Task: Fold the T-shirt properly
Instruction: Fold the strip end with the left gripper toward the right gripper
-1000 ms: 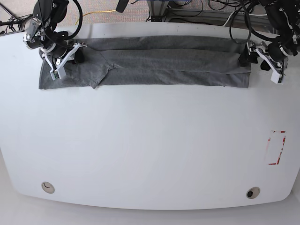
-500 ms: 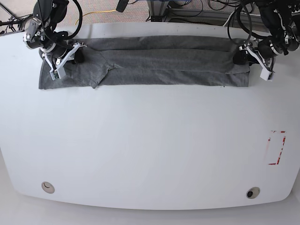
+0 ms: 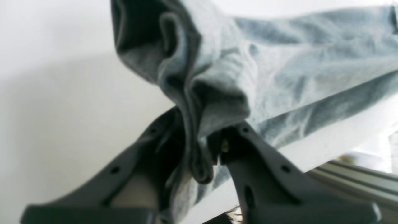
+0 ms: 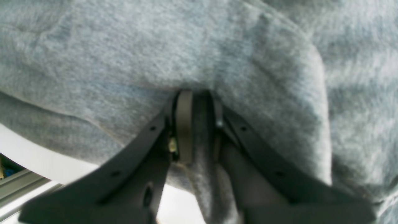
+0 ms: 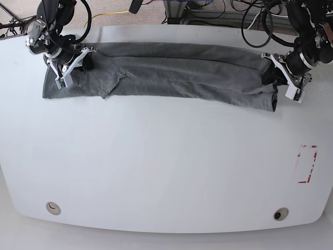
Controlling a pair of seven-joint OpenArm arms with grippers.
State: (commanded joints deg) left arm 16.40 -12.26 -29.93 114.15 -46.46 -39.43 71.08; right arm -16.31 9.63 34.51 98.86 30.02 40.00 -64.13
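— Where's the shirt (image 5: 171, 73) lying for you?

— Along the near edge of the worktop (image 5: 166, 166), a long band running side to side in the base view. So its long axis goes straight from one arm to the other, and I have an end in each.

— Both grips good?

— On the left wrist view the left gripper (image 3: 203, 146) has its jaws pressed together on a bunched fold of grey knit; the cloth rises out of the jaws and runs away to the right of that picture. On the right wrist view the right gripper (image 4: 197, 124) is the same, its jaws pinching a ridge of fabric, with the shirt filling the frame beyond them.

— Which end matters now?

— The left one, I think. In the base view that end sags farther from me than the other, so the band lies slightly askew. I judge any fold towards me needs both ends carried together, across the long axis.

— Risk?

— Thin knit; it could stretch or slip.
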